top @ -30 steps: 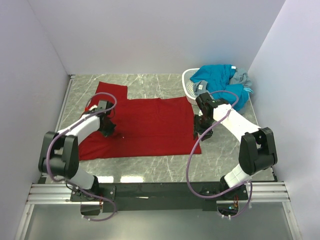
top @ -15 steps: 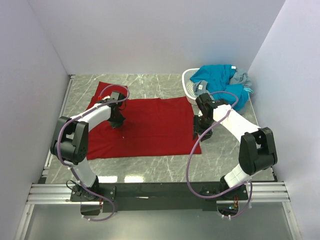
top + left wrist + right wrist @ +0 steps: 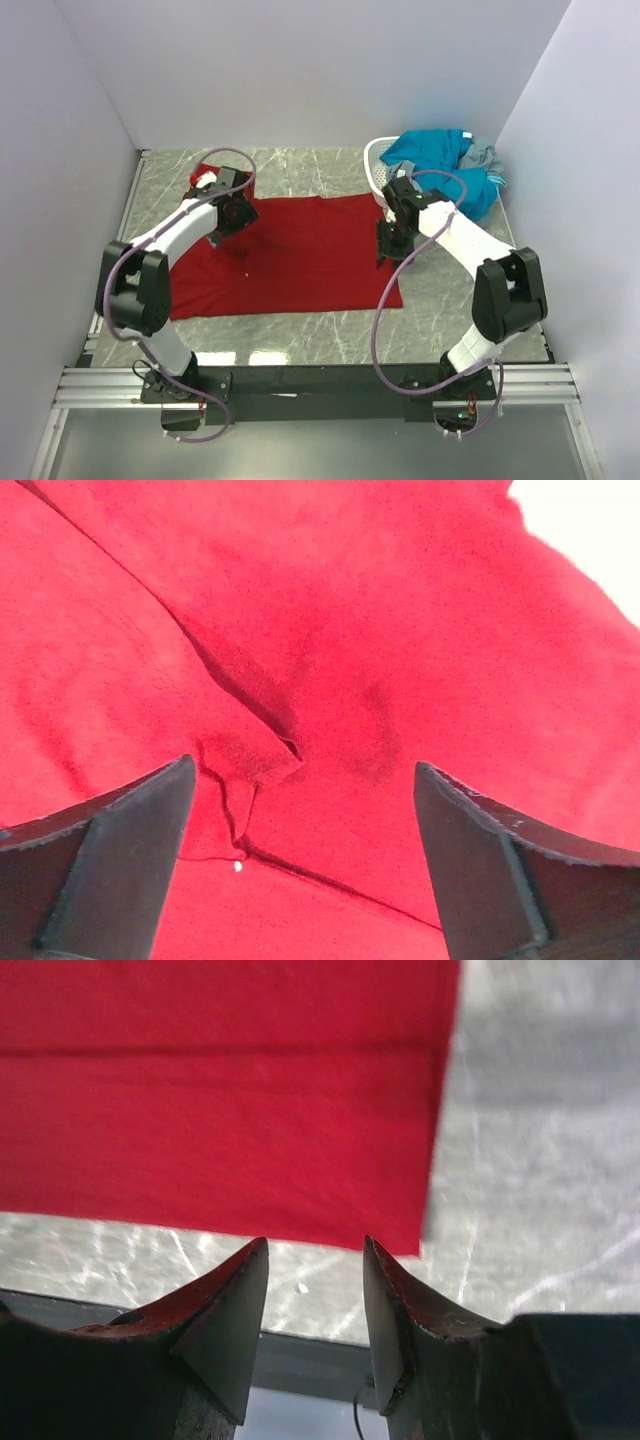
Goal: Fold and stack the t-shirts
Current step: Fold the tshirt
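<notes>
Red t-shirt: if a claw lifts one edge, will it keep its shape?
Probably floppy: the red t-shirt shows soft folds and creases. Likely light, lying thin and flat on the table. Pushed, it would probably bunch up.

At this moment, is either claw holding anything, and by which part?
Nothing is held. The left claw hangs open over the plain dark red cloth t-shirt; the right claw stands open over its edge.

marble table (image 3: 300, 165): red t-shirt (image 3: 310, 262), basket (image 3: 376, 172)

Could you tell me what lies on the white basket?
A teal-blue t-shirt and a grey t-shirt cover the basket; only its left rim shows, its inside is hidden.
</notes>
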Available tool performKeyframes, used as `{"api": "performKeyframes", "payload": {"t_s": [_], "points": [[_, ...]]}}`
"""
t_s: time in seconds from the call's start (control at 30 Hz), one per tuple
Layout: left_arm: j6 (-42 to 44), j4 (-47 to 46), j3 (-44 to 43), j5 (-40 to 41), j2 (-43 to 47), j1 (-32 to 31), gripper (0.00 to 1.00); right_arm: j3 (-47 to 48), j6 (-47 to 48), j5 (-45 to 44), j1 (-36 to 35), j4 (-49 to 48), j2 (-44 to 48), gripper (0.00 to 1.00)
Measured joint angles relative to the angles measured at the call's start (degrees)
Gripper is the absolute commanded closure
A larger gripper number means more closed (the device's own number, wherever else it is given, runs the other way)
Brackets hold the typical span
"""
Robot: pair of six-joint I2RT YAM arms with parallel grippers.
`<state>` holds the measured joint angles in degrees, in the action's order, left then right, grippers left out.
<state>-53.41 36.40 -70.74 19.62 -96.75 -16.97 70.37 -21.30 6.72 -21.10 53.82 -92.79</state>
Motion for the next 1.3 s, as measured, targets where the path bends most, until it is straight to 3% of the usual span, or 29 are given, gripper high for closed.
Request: {"api": "performKeyframes", "payload": {"t_s": [0.13,0.3,0.47,0.8,1.1,1.3], "points": [[0.3,-0.5,0.8,1.1,4.6,1.0,0.02,3.7,1.3,0.0,-1.2,-1.6,-2.8,0.5],[0.9,-3.1,9.3,1.0,9.4,5.6,0.01,5.1,2.9,0.0,-1.6,-5.5,-7.3,0.52],[1.9,-4.1,18.1,0.8,10.1,8.7,0.01,5.0,3.8,0.4,-1.6,-9.2,-11.4,0.53],[2.3,-6.8,26.0,1.0,11.3,12.8,0.0,1.9,3.5,1.1,-1.6,-10.9,-15.4,0.53],[-1.6,-5.8,29.9,1.3,16.0,15.1,0.01,-3.2,2.3,4.8,-1.8,-11.0,-12.6,0.53],[-7.0,2.6,34.1,0.7,25.1,15.3,0.01,-6.9,1.8,6.6,-2.8,-9.2,-10.2,0.53]]}}
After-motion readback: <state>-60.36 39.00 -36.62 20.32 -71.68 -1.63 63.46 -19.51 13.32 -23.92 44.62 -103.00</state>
